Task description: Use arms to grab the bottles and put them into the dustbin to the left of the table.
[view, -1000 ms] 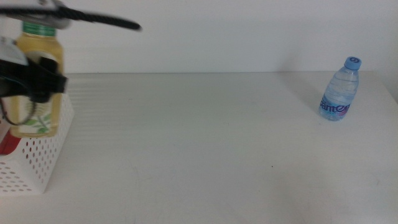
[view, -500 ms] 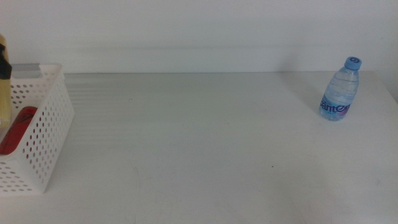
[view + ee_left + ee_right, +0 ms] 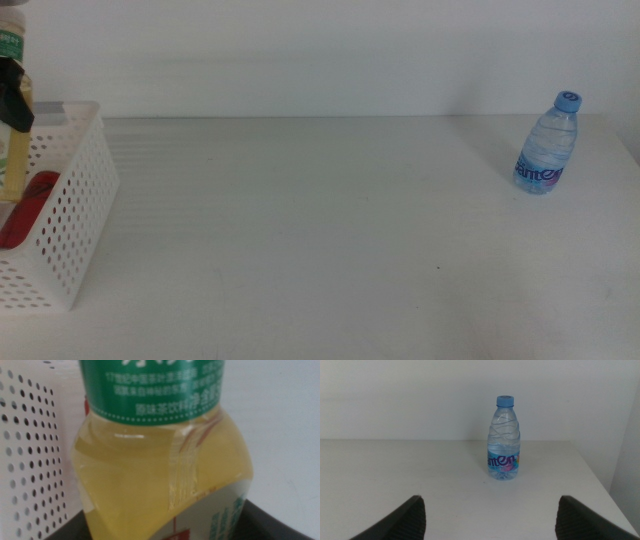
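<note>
The yellowish tea bottle hangs upright at the far left edge, over the white perforated dustbin. My left gripper is shut on its body. In the left wrist view the tea bottle fills the picture, with the dustbin wall beside it. A red can lies inside the dustbin. The small water bottle stands upright at the table's far right. In the right wrist view my right gripper is open and well short of the water bottle; it does not show in the middle view.
The white table runs from the dustbin to the water bottle. A pale wall stands behind the table's far edge. The table's right edge lies just beyond the water bottle.
My left gripper and the tea bottle have moved left, from over the dustbin's right wall to the picture's left edge. The water bottle has not moved.
</note>
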